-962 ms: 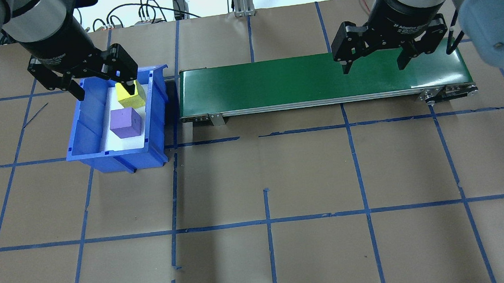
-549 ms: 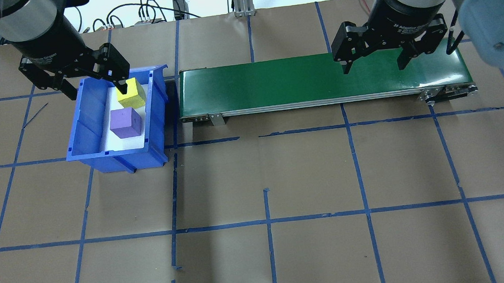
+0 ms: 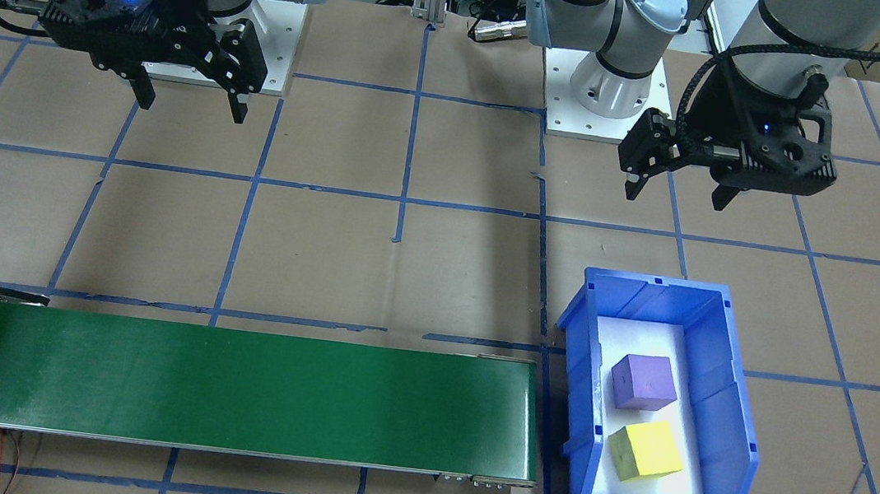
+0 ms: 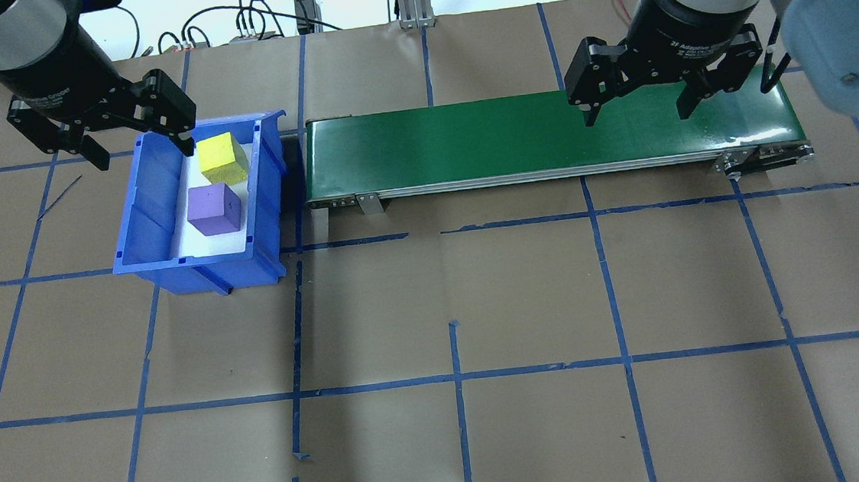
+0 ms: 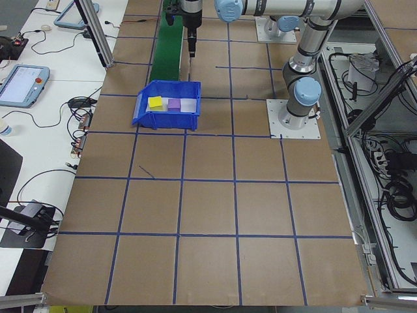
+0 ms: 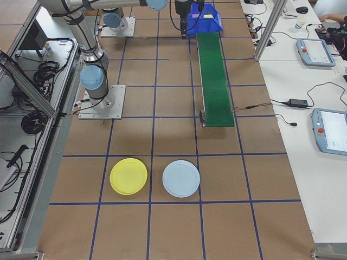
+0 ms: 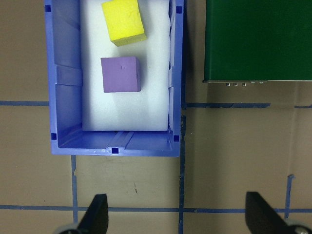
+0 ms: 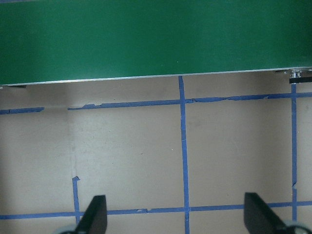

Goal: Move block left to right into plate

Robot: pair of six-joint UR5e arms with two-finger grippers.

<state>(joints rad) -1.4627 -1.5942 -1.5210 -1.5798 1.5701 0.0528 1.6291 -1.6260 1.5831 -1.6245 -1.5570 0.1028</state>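
Blocks, yellow block point(image 4: 222, 157) and purple block point(image 4: 214, 210), sit flat in the blue bin point(image 4: 141, 225), no long axis. Left claw point(image 4: 136, 142) and right claw point(image 4: 637, 106) hang spread, empty. Yellow plate point(image 6: 128, 176) lies on the surface well apart.

Paper-covered table point(image 4: 481, 306), blue bin point(image 4: 146, 248), conveyor point(image 4: 544, 136), plates point(image 6: 128, 176)

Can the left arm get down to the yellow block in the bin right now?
Probably yes. The left end effector is open and empty, off the blue bin's far left corner. The yellow block lies uncovered, with a gap to the purple block. The bin's wall beside it may crowd one finger.
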